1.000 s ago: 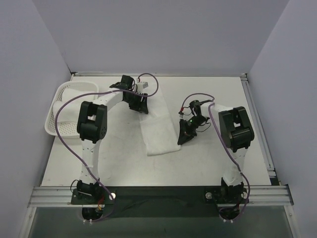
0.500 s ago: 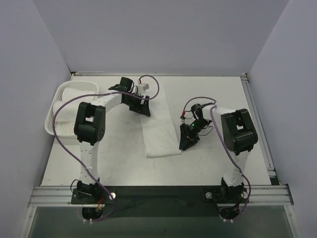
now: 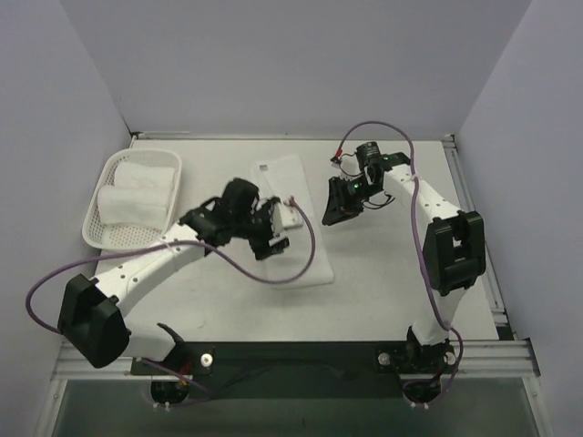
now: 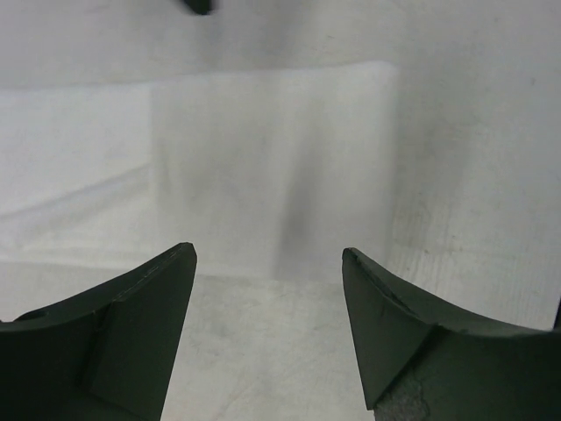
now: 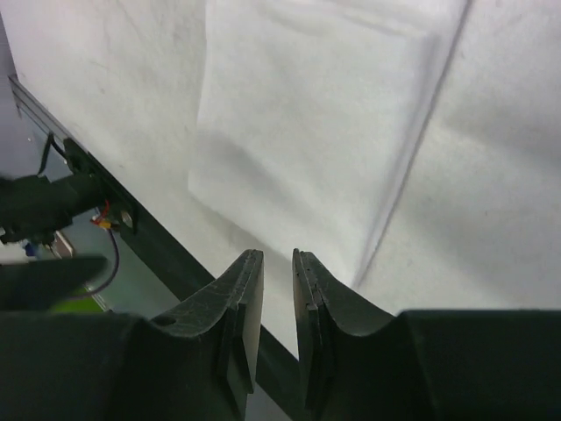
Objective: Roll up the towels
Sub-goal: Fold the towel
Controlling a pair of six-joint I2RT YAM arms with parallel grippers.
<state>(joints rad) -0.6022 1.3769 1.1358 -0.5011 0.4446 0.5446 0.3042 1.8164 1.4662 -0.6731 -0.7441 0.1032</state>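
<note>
One white towel lies flat and unrolled in the middle of the table, running from far left to near right. My left gripper hovers over its near left part, jaws wide open and empty. In the left wrist view the towel spreads ahead of the left gripper. My right gripper hangs just off the towel's right edge, toward its far half. In the right wrist view the right gripper has its jaws only slightly apart with nothing between them, above the towel.
A white lattice basket stands at the left edge with more white towels in it. The left arm's purple cable drapes across the flat towel. A black rail runs along the table's near edge.
The left arm swung from the towel's far end to its near left side and its jaws opened wider. The right arm moved from the towel's near right to its far right, jaws parting slightly.
</note>
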